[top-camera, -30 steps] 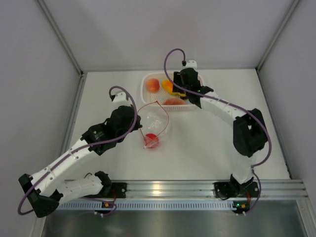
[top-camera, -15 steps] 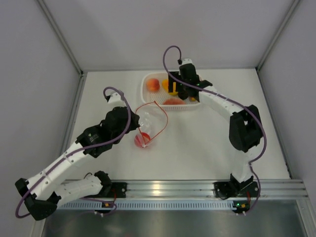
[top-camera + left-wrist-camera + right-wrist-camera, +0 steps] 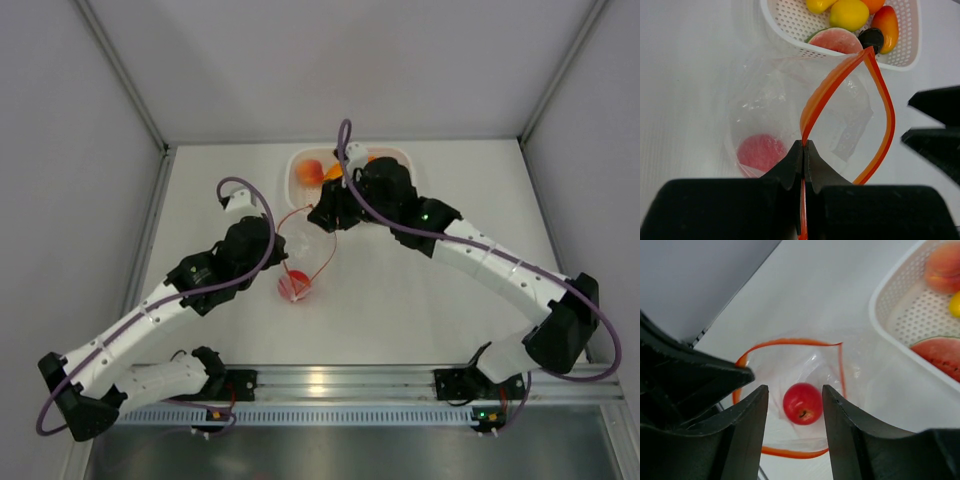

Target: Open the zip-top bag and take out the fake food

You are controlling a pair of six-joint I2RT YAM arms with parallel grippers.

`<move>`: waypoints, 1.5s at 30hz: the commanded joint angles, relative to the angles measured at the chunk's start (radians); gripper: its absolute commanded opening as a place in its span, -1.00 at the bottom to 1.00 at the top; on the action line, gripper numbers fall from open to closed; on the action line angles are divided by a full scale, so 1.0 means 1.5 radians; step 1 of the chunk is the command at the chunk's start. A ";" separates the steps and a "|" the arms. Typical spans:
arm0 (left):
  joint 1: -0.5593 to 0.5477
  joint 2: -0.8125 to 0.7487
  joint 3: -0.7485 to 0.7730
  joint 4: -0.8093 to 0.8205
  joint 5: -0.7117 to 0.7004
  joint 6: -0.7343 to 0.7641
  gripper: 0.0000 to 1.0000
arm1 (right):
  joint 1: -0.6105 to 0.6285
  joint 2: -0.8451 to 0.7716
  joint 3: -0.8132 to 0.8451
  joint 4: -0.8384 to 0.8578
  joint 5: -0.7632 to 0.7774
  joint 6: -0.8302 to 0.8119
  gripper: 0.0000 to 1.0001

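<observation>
The clear zip-top bag [image 3: 306, 252] lies on the table with its orange-red zip strip [image 3: 827, 92] spread into an open loop. My left gripper [image 3: 804, 145] is shut on the strip at the bag's mouth and holds it up. One red fake fruit [image 3: 802, 403] sits inside the bag; it also shows in the top view [image 3: 295, 286] and the left wrist view [image 3: 760, 151]. My right gripper [image 3: 795, 395] is open above the bag's mouth, its jaws on either side of the fruit in view. Other fake food lies in the white basket [image 3: 790, 22].
The white perforated basket [image 3: 300, 160] stands at the back, partly hidden by my right arm [image 3: 470, 250]. It holds a yellow lemon [image 3: 849, 13], a watermelon slice [image 3: 836, 40], a dark fruit [image 3: 871, 37] and a peach [image 3: 943, 265]. Grey walls enclose the table.
My right gripper has moved from over the basket to above the open bag mouth. My left gripper has kept its hold on the zip strip.
</observation>
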 commanded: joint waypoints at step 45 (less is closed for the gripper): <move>0.001 -0.066 -0.076 0.029 0.042 -0.039 -1.00 | 0.244 0.224 -0.103 0.123 0.290 0.202 0.24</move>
